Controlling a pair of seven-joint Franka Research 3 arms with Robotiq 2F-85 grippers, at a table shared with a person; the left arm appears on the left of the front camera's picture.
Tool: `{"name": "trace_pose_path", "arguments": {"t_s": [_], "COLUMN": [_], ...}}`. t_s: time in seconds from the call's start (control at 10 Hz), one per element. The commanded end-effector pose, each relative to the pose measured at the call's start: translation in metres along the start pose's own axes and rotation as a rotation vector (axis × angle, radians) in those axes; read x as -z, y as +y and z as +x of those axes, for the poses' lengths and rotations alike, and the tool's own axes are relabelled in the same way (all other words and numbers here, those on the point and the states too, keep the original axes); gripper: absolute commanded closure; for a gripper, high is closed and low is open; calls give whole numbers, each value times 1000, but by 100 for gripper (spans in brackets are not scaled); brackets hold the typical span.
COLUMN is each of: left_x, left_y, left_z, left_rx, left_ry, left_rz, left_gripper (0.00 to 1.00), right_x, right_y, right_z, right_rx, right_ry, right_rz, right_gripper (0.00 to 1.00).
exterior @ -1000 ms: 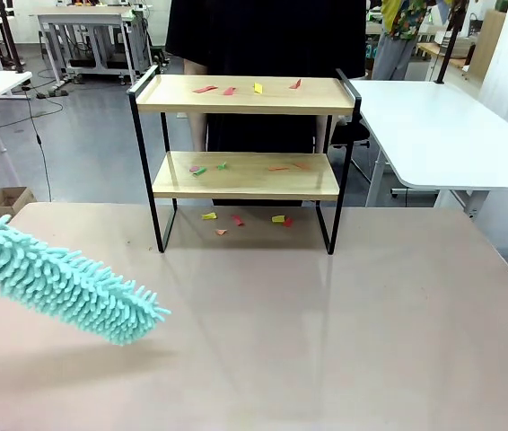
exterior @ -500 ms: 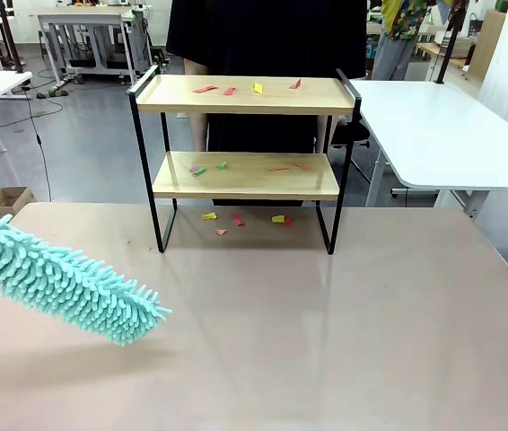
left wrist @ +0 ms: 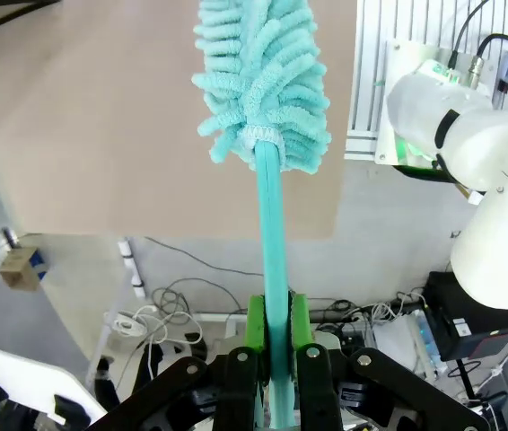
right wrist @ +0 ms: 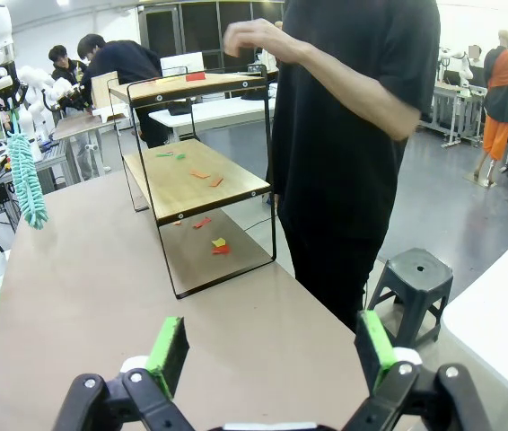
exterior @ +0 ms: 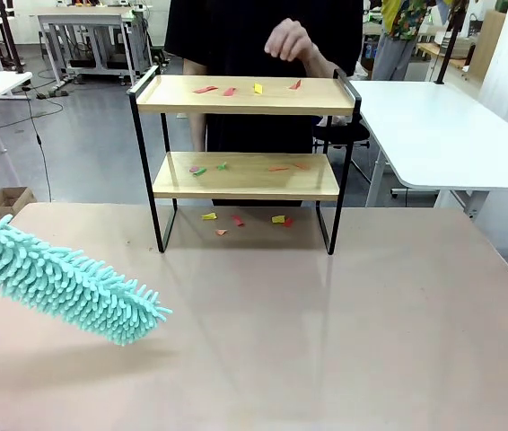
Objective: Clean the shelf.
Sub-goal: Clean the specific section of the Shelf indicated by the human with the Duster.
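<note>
My left hand (left wrist: 277, 316) is clamped on the handle of the duster (exterior: 65, 280); my right hand (right wrist: 272, 346) hangs open. The shelf (exterior: 236, 106) stands far across the counter (exterior: 326, 341), paper scraps (exterior: 257, 88) on both boards. I should raise the fluffy head level with the top board and sweep one way, clear of the person's hand (exterior: 288, 40).

Left claw (left wrist: 277, 377) clamps the teal duster handle (left wrist: 272, 260); its fluffy head (left wrist: 258, 81) hangs over the table (left wrist: 101, 117).

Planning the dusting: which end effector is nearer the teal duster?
Left. The left end effector is shut on the handle of the duster; the right end effector stands open, far across the table from it.
</note>
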State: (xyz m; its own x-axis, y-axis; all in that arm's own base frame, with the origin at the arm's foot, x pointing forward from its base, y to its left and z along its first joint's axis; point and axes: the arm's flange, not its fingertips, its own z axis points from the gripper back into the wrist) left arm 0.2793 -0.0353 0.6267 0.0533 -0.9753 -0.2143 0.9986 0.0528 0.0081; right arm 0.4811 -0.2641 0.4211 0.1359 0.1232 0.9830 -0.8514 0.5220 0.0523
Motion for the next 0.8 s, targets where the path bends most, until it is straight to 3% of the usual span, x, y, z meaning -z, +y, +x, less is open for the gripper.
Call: {"name": "trace_pose_path", "arguments": {"t_s": [0.0,0.7], "left_x": [-1,-1], "left_y": [-3,-3], "left_z": [-2,-2], "left_rx": [1,1], "left_ry": [11,11], "left_rz": [2,2], "left_gripper": [87,87], "right_x": [1,1], "right_y": [1,1], "right_z": [3,3], "right_rx": [-5,-5], "right_ry": [-2,-2], "right_rz": [0,0], "right_gripper": [0,0]}}
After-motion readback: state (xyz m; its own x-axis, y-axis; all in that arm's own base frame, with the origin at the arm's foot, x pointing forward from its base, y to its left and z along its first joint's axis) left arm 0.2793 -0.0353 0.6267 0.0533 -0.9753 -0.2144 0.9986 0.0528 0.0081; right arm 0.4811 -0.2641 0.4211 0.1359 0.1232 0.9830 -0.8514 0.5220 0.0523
